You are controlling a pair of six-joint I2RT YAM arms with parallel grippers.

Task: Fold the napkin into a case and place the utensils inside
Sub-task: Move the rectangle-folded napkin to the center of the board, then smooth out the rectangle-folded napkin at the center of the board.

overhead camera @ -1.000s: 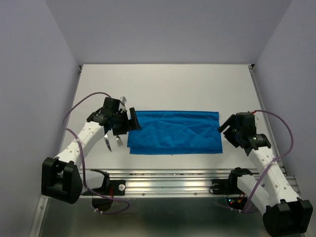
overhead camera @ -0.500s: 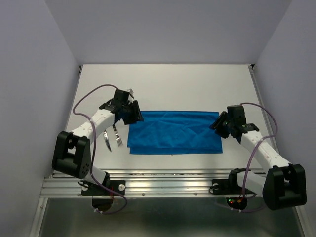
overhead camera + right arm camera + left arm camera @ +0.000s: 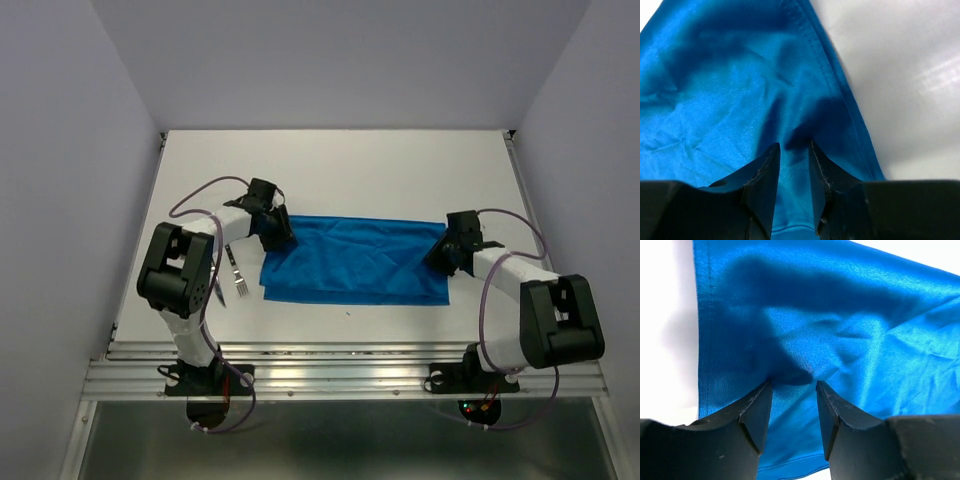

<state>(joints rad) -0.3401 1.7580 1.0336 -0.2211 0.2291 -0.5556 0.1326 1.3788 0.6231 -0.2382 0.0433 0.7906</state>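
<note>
**Both arms down on the short ends of the blue napkin**

The napkin [image 3: 350, 260] lies flat in the middle of the white surface [image 3: 340, 170] as a long, creased band running left to right. The left gripper [image 3: 275, 228] sits on its far left corner and the right gripper [image 3: 445, 250] on its far right corner. From above, both sets of fingers are hidden under their own black wrist housings, so the overhead view does not show how they stand.

In the left wrist view, the left fingers [image 3: 757, 412] are spread a moderate way apart, with their tips pressed down on the cloth just inside the hemmed left edge. A small dark pucker of fabric rises in the gap between them. The finger bases are cut off by the bottom of the picture.

In the right wrist view, the right fingers [image 3: 765, 175] stand much closer together, with only a narrow slot between them. A ridge of cloth runs into that slot near the hemmed right edge. The tips are not pressed together, and I cannot tell whether the fabric is actually caught, because shadow fills the gap.

The utensils [image 3: 238, 285] lie on the bare surface just left of the napkin, apart from it. The fork's tines can be made out, but the knife beside it is mostly hidden behind the left arm's dark joint – only a sliver shows
</note>
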